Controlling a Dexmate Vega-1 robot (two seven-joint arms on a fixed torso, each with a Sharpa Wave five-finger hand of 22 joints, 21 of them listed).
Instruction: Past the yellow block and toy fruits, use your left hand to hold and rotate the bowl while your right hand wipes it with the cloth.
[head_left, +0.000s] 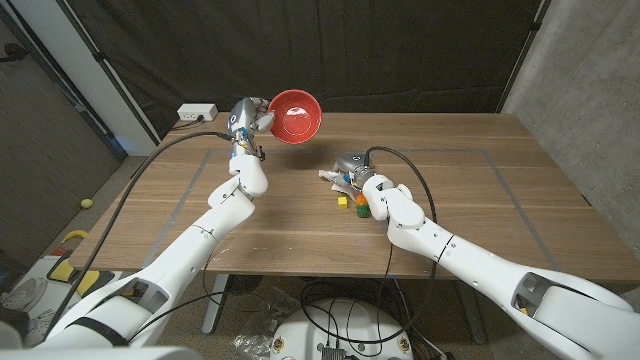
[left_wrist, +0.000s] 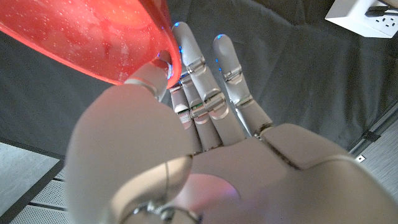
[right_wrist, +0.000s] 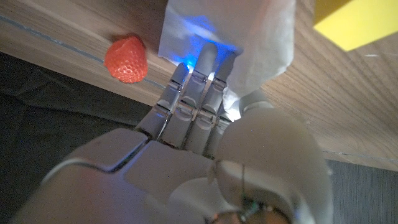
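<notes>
My left hand (head_left: 247, 119) holds the red bowl (head_left: 295, 115) by its rim, lifted above the table's far left and tipped so its inside faces me. In the left wrist view the thumb presses the bowl (left_wrist: 81, 37) rim with the fingers (left_wrist: 202, 74) behind it. My right hand (head_left: 354, 172) is down at the table's middle on the white cloth (head_left: 329, 178). In the right wrist view the cloth (right_wrist: 267, 37) runs up between thumb and fingers (right_wrist: 199, 81), so the hand pinches it. A toy strawberry (right_wrist: 126, 59) and the yellow block (right_wrist: 357, 22) lie beside it.
The yellow block (head_left: 358, 211), a green toy (head_left: 341, 202) and a red toy (head_left: 360, 199) lie just in front of my right hand. A white power strip (head_left: 197, 112) sits at the table's (head_left: 480, 230) far left corner. Black curtain hangs behind.
</notes>
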